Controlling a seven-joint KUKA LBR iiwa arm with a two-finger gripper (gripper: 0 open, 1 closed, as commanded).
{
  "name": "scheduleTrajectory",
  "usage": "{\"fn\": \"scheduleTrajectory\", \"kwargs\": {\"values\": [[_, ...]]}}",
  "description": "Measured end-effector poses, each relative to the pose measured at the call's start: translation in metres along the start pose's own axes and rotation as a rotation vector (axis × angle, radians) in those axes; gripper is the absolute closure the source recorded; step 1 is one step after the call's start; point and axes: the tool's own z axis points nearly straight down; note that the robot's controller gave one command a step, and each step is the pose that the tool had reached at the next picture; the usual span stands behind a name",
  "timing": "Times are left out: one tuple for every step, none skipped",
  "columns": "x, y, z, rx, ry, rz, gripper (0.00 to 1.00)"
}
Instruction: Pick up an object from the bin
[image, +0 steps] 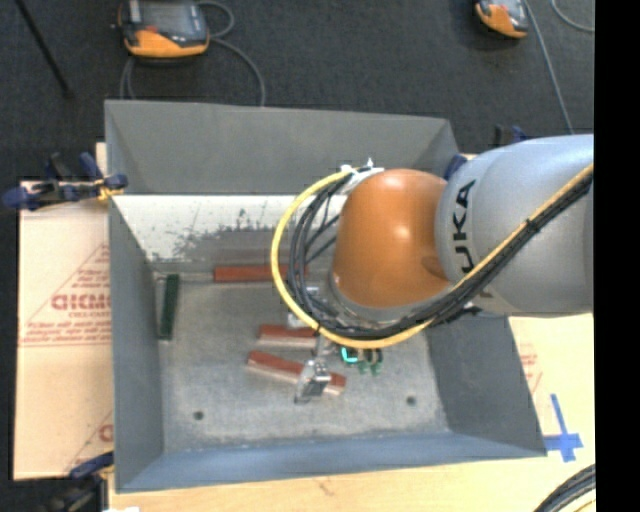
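The pincer is hanging low at one end of a reddish-brown bar, perhaps touching it; whether it is released or clenched I cannot tell

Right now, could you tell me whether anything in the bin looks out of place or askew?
Nothing looks damaged or spilled. Only the dark green bar stands apart, alone by the left wall of the bin, while the red-brown bars lie at mixed angles near the middle, by the claw.
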Motion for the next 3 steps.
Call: {"fn": "scheduleTrajectory", "kwargs": {"values": [[-0.0415,-0.0313,0.0954,-0.005,0.012,-0.232,1.00],[-0.0441,-0.0325,0.1039,-0.003,-0.016,-0.229,0.00],[-0.0402,-0.0356,0.1052,-0.001,0.003,-0.223,1.00]]}}
